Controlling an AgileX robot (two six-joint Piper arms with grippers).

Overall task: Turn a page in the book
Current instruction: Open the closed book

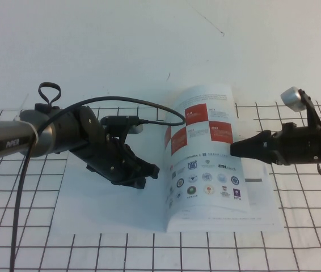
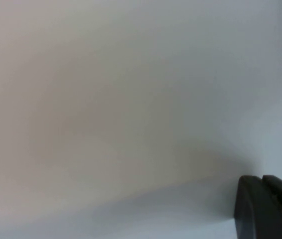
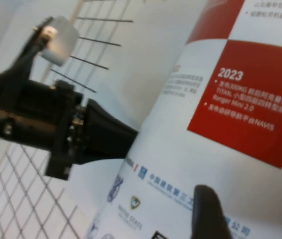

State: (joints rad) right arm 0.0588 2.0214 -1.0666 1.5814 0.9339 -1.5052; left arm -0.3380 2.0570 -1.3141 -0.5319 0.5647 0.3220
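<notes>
left gripper [image 1: 139,173] low over the blank white sheet [image 1: 109,207], jaw opening cannot be told, the book [image 1: 220,218] open on the gridded table [image 1: 296,249], the page [image 1: 203,150] arched up with its outer edge raised, right gripper [image 1: 241,149] at that edge, jaws wide open

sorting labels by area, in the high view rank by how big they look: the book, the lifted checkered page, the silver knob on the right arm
1. the book, blank left sheet included
2. the page, raised between the left gripper and the right gripper
3. the silver knob

No close calls; the knob sits higher, nearer the camera, yet looks smallest.
</notes>
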